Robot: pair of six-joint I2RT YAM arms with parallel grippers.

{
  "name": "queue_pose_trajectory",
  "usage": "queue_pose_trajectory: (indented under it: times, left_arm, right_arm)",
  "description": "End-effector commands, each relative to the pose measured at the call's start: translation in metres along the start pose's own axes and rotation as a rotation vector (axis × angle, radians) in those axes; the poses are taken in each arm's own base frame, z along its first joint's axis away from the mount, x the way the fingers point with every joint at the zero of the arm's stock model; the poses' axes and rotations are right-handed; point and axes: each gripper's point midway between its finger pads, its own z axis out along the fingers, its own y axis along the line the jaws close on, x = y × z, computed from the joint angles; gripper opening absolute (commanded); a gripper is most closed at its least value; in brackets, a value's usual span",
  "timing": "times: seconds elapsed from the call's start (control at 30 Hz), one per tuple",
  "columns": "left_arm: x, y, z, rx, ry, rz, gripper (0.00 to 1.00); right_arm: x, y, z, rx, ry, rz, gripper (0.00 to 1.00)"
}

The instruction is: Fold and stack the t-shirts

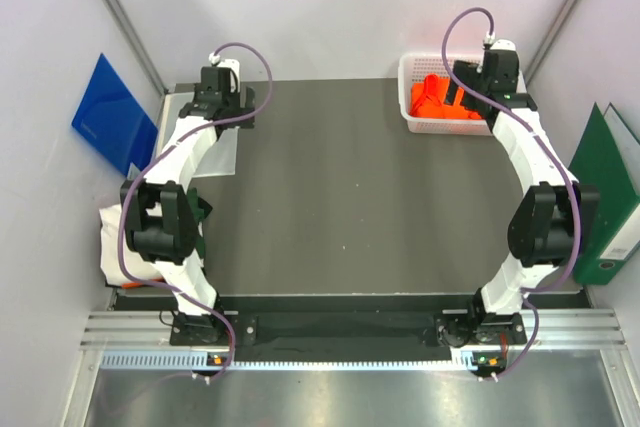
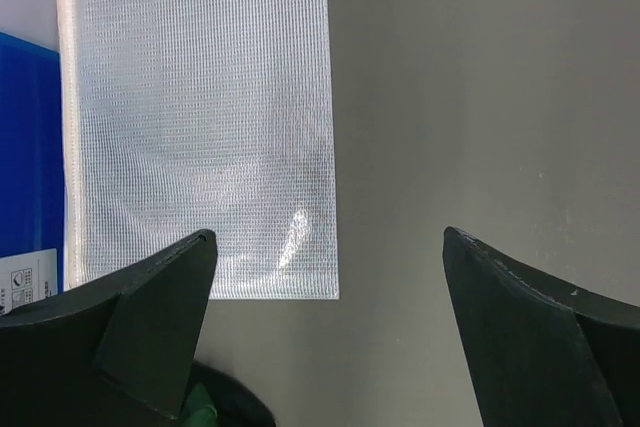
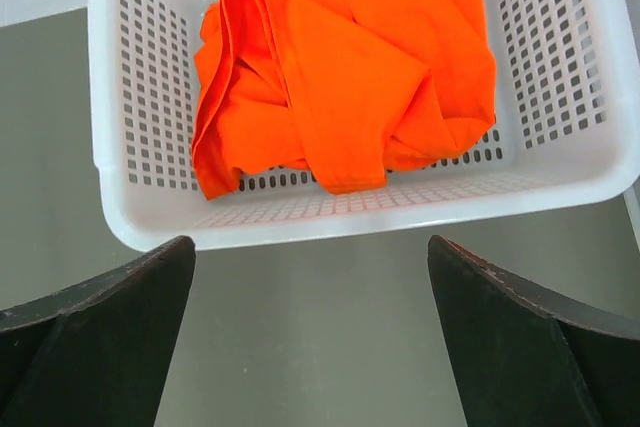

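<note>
Two pairs of fingers, both spread wide, nothing held. Just ahead of the right fingers [image 3: 110,317]: orange t-shirt [image 3: 340,77], crumpled inside a white mesh basket [image 3: 560,157]. Ahead of the left fingers [image 2: 150,297]: clear plastic sheet [image 2: 200,117], flat on the grey surface [image 2: 480,97]. Well behind those: white t-shirt [image 1: 112,245], bunched at the surface's edge.

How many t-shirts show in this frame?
2. An orange t-shirt lies crumpled in the basket at far right; a white t-shirt sits bunched by the left arm. An orange sliver beneath it may be another.
</note>
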Motion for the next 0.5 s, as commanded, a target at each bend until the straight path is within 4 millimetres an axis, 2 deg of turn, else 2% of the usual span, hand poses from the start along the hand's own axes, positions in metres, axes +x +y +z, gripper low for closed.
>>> queue_pose_trajectory:
  times: [0.0, 0.07, 0.17, 0.27, 0.3, 0.33, 0.37, 0.4, 0.43, 0.47]
  left_arm:
    - [-0.029, 0.006, -0.011, -0.018, -0.047, -0.070, 0.99]
    - [-0.017, 0.000, -0.009, 0.012, 0.037, -0.023, 0.99]
    - [-0.010, 0.006, -0.003, -0.026, 0.072, -0.043, 0.99]
    - [-0.008, -0.011, 0.002, 0.081, 0.074, -0.055, 0.99]
    - [-0.007, -0.013, 0.003, 0.115, 0.077, -0.075, 0.99]
    - [-0.004, -0.032, 0.004, 0.230, 0.086, -0.096, 0.99]
    - [-0.007, -0.035, 0.005, 0.263, 0.078, -0.120, 0.99]
    - [-0.006, -0.032, 0.008, 0.254, 0.079, -0.160, 0.99]
    - [-0.007, -0.037, 0.011, 0.279, 0.087, -0.209, 0.99]
    - [-0.008, -0.039, 0.012, 0.290, 0.083, -0.224, 0.99]
  right_arm:
    - [-0.026, 0.011, -0.009, -0.013, -0.042, -0.021, 1.00]
    - [-0.035, 0.009, -0.011, 0.029, -0.061, -0.040, 1.00]
    - [-0.047, 0.002, -0.014, 0.121, -0.120, -0.082, 1.00]
    - [-0.055, 0.004, -0.010, 0.120, -0.117, -0.082, 1.00]
    - [-0.038, 0.002, 0.004, 0.133, -0.043, -0.107, 1.00]
    - [-0.049, 0.004, 0.006, 0.132, -0.054, -0.111, 1.00]
    - [-0.047, 0.004, 0.012, 0.139, -0.029, -0.122, 1.00]
    - [-0.031, 0.000, 0.034, 0.169, 0.025, -0.134, 1.00]
    - [-0.038, 0.000, 0.034, 0.184, 0.032, -0.133, 1.00]
    - [-0.036, -0.001, 0.042, 0.201, 0.046, -0.127, 1.00]
